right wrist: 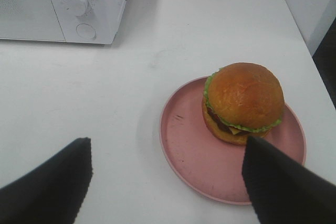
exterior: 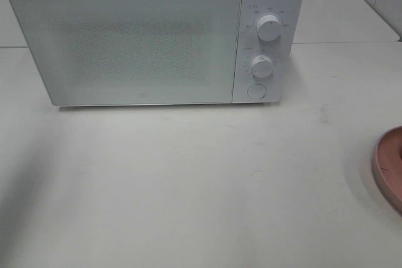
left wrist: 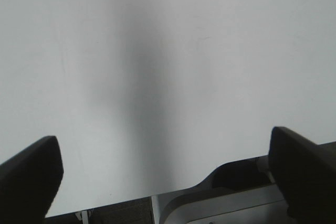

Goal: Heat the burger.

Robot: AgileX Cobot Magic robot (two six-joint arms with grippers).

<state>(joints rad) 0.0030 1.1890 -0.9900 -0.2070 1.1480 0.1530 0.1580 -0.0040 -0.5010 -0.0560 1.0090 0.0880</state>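
White microwave [exterior: 154,39] sits at the back of the table [exterior: 188,180] with its door shut, two knobs [exterior: 269,27] stacked on the right panel and a round button [exterior: 255,91] under them. From the high camera you only catch a sliver of the pink plate [exterior: 391,167] at the right edge of the table, well apart from the microwave.

The right wrist view shows the rest: the burger [right wrist: 242,102] sits on that plate, off toward one side rather than dead center, bun on top, lettuce poking out around the edge. The right gripper [right wrist: 168,182] hangs above it with fingers [right wrist: 278,182] spread wide, not touching burger or plate.

Left gripper [left wrist: 168,174] is over bare table near its edge, fingers [left wrist: 31,177] wide apart too, nothing between them
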